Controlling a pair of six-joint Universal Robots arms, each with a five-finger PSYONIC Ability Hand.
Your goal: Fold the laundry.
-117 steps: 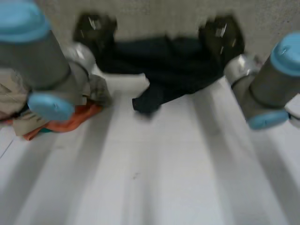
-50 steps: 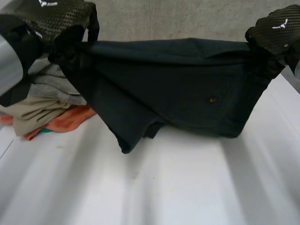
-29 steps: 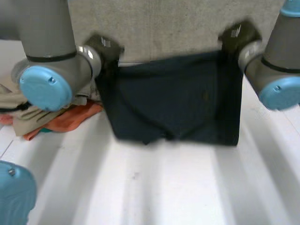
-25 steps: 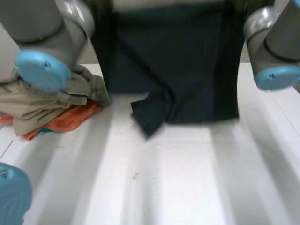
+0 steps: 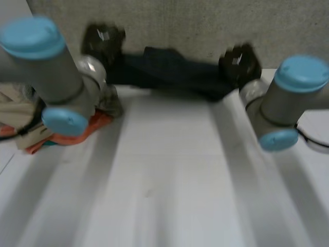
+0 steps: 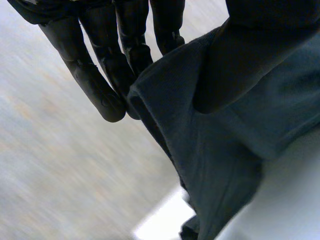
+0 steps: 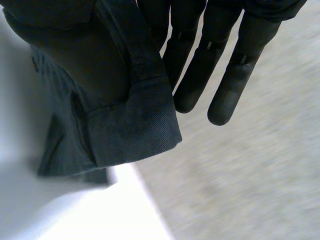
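Dark garments: one dark garment [image 5: 169, 72]; I count a single piece across both wrist views and the head view.
Hands: two on my screen, the left hand [image 5: 103, 40] and the right hand [image 5: 239, 60].
Arms: two, the left arm [image 5: 49, 77] and the right arm [image 5: 288, 103].
Light-blue caps [image 5: 31, 36]: four by my count, two on each arm.
Tables: one white table [image 5: 169, 180].
Laundry heaps: one heap [image 5: 20, 110], beside the left arm.
Colours in the heap: three I can tell apart, beige, orange and a sliver of teal; I cannot settle the number of separate pieces.
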